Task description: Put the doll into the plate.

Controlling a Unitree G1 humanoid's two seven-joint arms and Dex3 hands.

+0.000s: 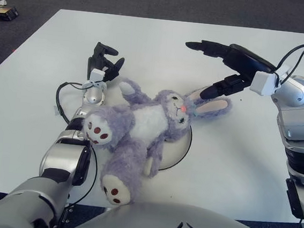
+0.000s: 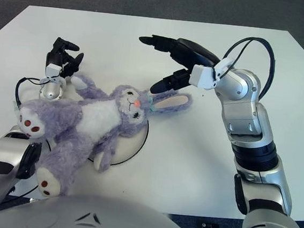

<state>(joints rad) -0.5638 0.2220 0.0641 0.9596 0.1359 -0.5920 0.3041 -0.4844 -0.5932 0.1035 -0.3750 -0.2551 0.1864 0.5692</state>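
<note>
You are looking down from the robot's head at a white table point(image 1: 233, 170). A purple plush rabbit, the doll point(image 1: 140, 126), lies on its back across a white plate point(image 1: 180, 149) near the middle of the table. Only the plate's right-hand rim shows, because the doll's head and chest cover the rest. The doll's legs and spotted feet hang off the plate toward the robot's left arm, and one long ear stretches right onto the bare table. So the doll is on the plate but spills well beyond it, likely because it is larger than the plate.

Your right hand point(image 1: 224, 67) hovers above and just right of the doll's head. Its fingers are spread wide, one pointing left over the table and another angled down near the base of the outstretched ear. It holds nothing, and no finger plainly touches the plush. That spread, empty pose suggests a release rather than a grasp.

Your left hand point(image 1: 103, 62) shows just beyond the doll's raised arm, on the left. Its dark fingers are loosely curled upward around nothing, and it appears idle.

Judged from this, the placement looks essentially done, with only the overhang left to consider.
</note>
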